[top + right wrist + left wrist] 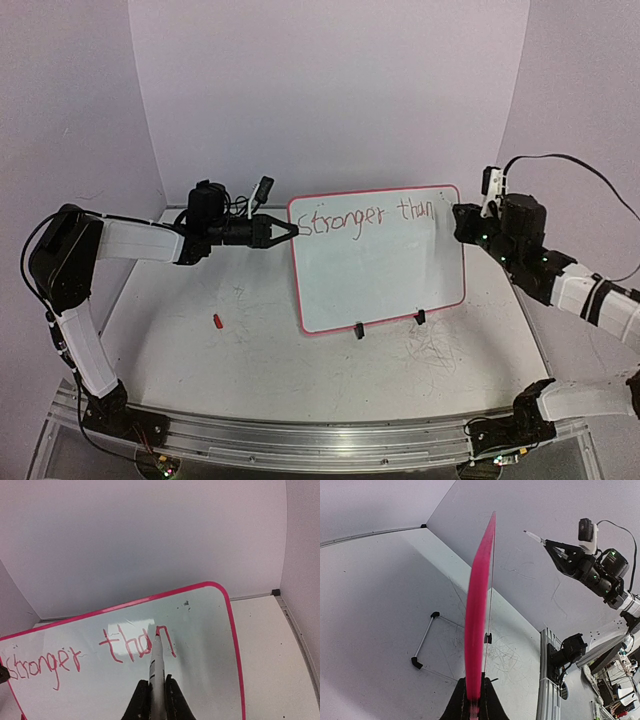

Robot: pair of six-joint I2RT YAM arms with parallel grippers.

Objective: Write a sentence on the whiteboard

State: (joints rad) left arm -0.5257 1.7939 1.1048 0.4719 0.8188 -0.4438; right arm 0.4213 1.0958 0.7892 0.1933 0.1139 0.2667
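The whiteboard (390,280) stands upright on the table, its red-pink rim towards me. The sentence (365,218) on it reads "Stronger than" in red along the top. My left gripper (285,232) is shut on the board's left edge. In the left wrist view the whiteboard (476,615) shows edge-on, rising from between the left gripper's (475,702) jaws. My right gripper (156,695) is shut on a white marker (156,667). The marker's red tip is held off the board, in front of the last "n" of the sentence (90,652) on the whiteboard (210,670).
A small red cap (217,321) lies on the tabletop left of the board. Two black clip feet (358,331) hold the board's lower edge. A wire stand (425,640) sits behind the board. Grey scribbles (430,350) mark the tabletop, and a metal rail (320,440) runs along the near edge.
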